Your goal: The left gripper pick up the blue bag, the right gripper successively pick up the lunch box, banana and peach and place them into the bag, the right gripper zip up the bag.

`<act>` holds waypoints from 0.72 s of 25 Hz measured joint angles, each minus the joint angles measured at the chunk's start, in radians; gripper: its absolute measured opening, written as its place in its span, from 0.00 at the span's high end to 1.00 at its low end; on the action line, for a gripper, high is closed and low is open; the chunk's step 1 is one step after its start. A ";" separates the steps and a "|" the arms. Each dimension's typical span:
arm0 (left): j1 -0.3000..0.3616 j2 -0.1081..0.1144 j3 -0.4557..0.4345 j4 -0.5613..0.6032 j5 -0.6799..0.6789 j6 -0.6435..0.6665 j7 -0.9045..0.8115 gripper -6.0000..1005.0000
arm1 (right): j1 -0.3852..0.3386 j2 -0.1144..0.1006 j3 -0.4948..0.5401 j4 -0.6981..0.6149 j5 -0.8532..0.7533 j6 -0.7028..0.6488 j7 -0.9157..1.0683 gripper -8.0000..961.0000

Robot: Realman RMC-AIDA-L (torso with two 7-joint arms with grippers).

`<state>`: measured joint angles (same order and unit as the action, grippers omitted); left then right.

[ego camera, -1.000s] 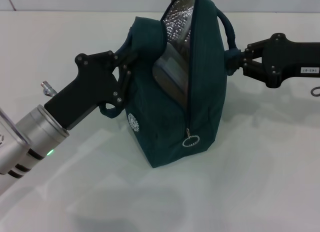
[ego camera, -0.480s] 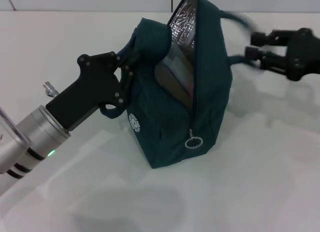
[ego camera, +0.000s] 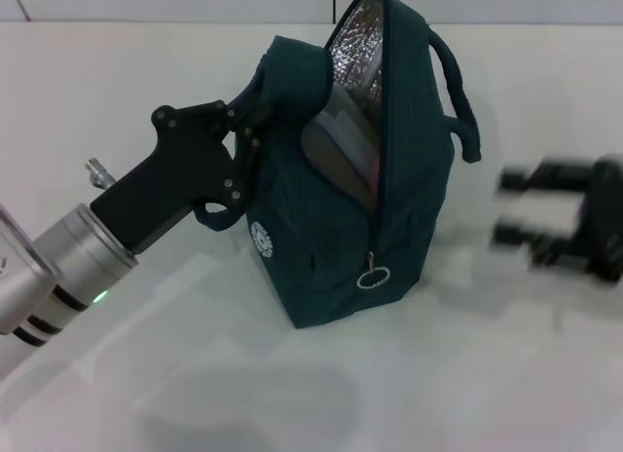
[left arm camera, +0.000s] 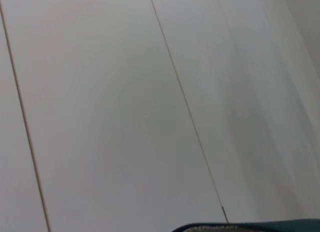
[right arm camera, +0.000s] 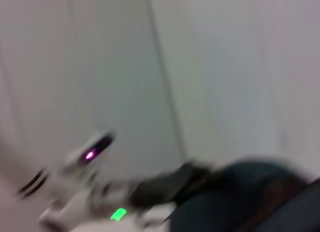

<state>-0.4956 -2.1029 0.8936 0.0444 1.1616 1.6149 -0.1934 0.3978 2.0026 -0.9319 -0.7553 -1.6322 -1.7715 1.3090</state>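
1. Two grippers in the head view. The left gripper (ego camera: 255, 116) has its fingers pinched on the near upper edge of the blue bag (ego camera: 409, 218), by the handle there; the fingertips are buried in fabric folds, so the exact hold is hard to make out.
2. Left arm comes in from the lower left, black wrist angled up toward the bag, silver forearm cut off by the frame edge.
3. The right gripper (ego camera: 514, 208) is a motion-smeared shape to the right of the bag, apart from it; fingers appear spread, with a pale gap between them.
4. Bag stands upright on the white table (ego camera: 467, 374), mouth open, foil lining showing, zipper ring (ego camera: 369, 277) low on the front seam.
5. The lunch box (ego camera: 341, 150) sits tilted inside the opening, mostly hidden.
6. Left wrist view: only a teal sliver of bag at one edge.
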 joint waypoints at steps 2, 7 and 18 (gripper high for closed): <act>-0.002 0.000 0.005 0.000 0.000 -0.001 0.000 0.96 | 0.029 0.007 -0.050 0.050 -0.060 0.032 -0.019 0.42; -0.010 -0.001 0.011 0.000 0.001 -0.001 0.000 0.95 | 0.117 0.022 -0.185 0.187 -0.080 0.184 -0.043 0.43; -0.014 -0.001 0.019 0.000 0.001 -0.001 -0.001 0.95 | 0.175 0.025 -0.432 0.226 0.069 0.371 -0.047 0.46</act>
<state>-0.5099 -2.1039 0.9130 0.0444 1.1628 1.6139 -0.1942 0.5733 2.0279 -1.3636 -0.5293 -1.5634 -1.4001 1.2622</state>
